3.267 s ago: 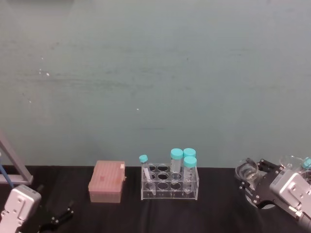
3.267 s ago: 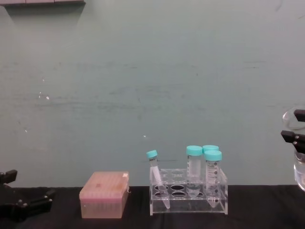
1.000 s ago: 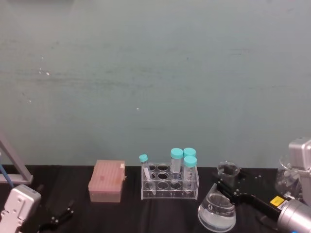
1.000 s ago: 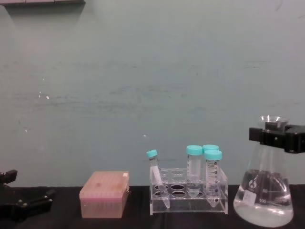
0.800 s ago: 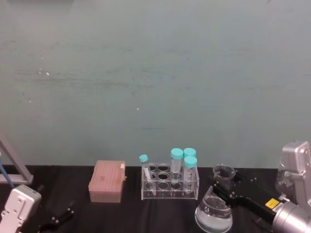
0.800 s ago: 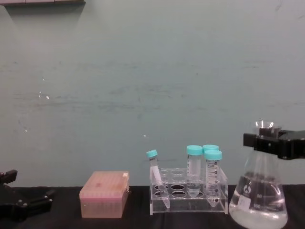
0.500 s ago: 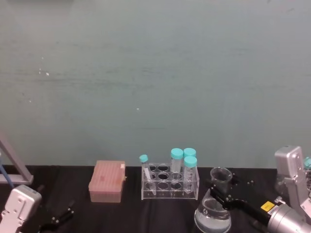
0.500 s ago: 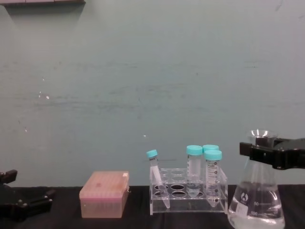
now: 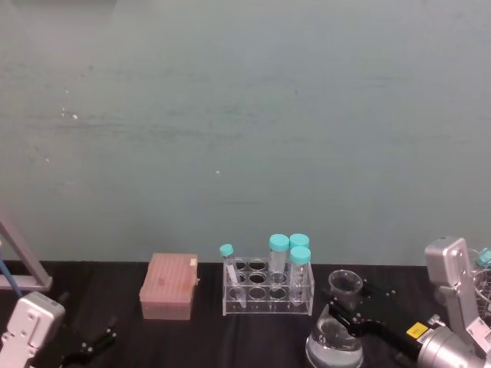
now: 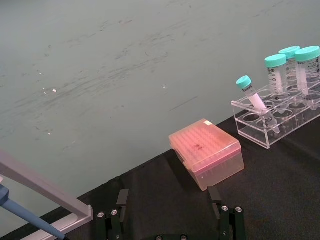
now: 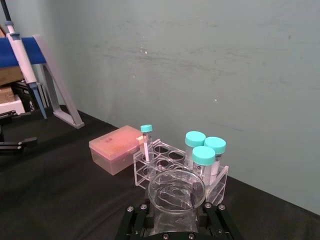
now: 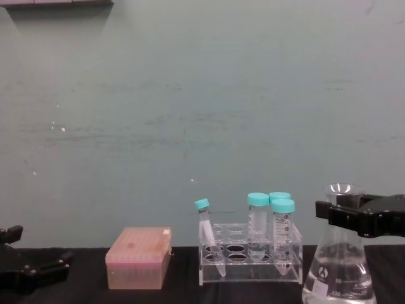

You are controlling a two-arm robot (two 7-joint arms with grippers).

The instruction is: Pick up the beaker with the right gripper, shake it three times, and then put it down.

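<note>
Right gripper (image 12: 345, 214) clamped tight on the neck of the beaker (image 12: 340, 273), just under the flared rim; jaws flat on both sides of the glass. Beaker upright at the right front of the table (image 9: 192, 341), just right of the tube rack (image 12: 250, 258) and near it but apart in chest view. Beaker base cut off by the bottom edge in chest and head views, so cannot tell whether it rests on the table or hangs just above it. Clear liquid in the lower part.

Head view: beaker (image 9: 336, 331) at the bottom edge, right arm coming in from the lower right corner, gripper (image 9: 347, 315) at the neck. Right wrist view looks down into the beaker mouth (image 11: 176, 192), gripper (image 11: 176, 222) fingers partly cut by the lower edge; rack with three teal-capped tubes (image 11: 205, 152) right behind it, so little room forward.

Open table between the rack and the pink tip box (image 9: 169, 286), and more bare table left of the box. One thin tube (image 12: 207, 232) leans tilted in the rack's left end.

Left gripper (image 10: 170, 222) parked low at the table's left front, fingers spread wide, holding nothing; in chest view only its black fingers (image 12: 38, 271) poke in from the left edge. Left wrist view shows a pipette stand (image 10: 45, 192) cut off at the edge; right wrist view shows it far off with a pipette (image 11: 20, 55) hanging on it.
</note>
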